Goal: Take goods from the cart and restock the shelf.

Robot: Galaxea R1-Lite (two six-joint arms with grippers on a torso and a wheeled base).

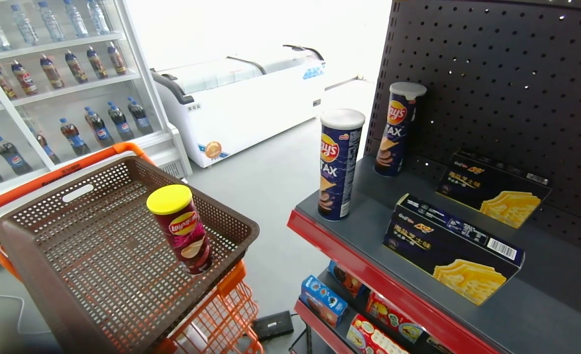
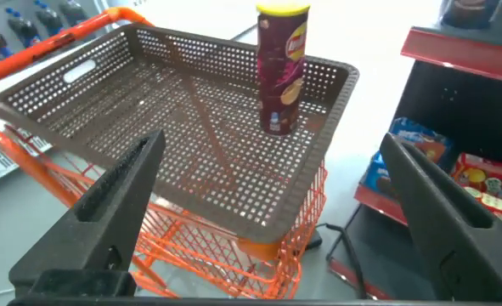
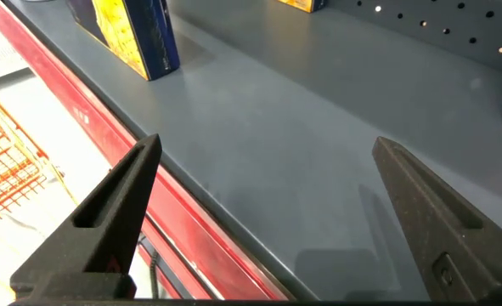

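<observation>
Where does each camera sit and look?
Head view: on the head, looking down at basket and shelf.
Left wrist view: on left wrist, facing the can in the basket; open left gripper in front.
Right wrist view: on right wrist, facing the shelf; open right gripper in front.
Shared: head and left wrist views both show the can.

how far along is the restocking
Not done yet: two blue cans and two boxes stand on the shelf. In hand: nothing; left gripper and right gripper are open and empty. Left: one maroon can stands in the cart basket.
</observation>
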